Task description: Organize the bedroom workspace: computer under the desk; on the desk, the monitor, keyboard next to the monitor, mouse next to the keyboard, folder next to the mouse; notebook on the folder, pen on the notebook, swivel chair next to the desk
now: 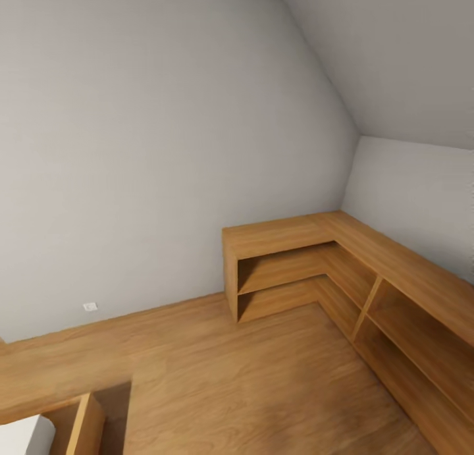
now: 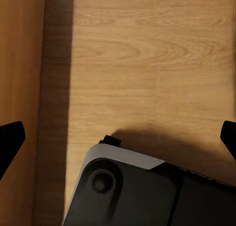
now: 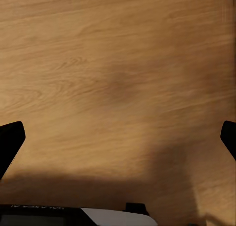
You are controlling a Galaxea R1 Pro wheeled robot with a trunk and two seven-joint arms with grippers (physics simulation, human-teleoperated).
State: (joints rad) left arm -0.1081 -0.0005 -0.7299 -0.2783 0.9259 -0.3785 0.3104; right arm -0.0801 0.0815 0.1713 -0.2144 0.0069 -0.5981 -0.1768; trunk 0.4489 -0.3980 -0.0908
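Observation:
The desk, computer, monitor, keyboard, mouse, folder, notebook, pen and swivel chair are all out of view. My left gripper [image 2: 118,140] is open over bare wooden floor [image 2: 147,64], its black fingertips [image 2: 11,140] far apart at the picture's edges with nothing between them. The right gripper [image 3: 118,142] is open in the same way above the floor [image 3: 118,64], empty. Part of my dark grey base [image 2: 128,191] lies under the left gripper, and its edge [image 3: 113,217] shows in the right wrist view.
A low light wood L-shaped shelf unit [image 1: 289,234] fills the room's corner under a sloped ceiling. A white socket [image 1: 90,306] sits low on the grey wall. Wooden furniture [image 1: 82,428] with something white [image 1: 26,438] stands close at the near left. A wooden panel [image 2: 19,64] runs beside my base.

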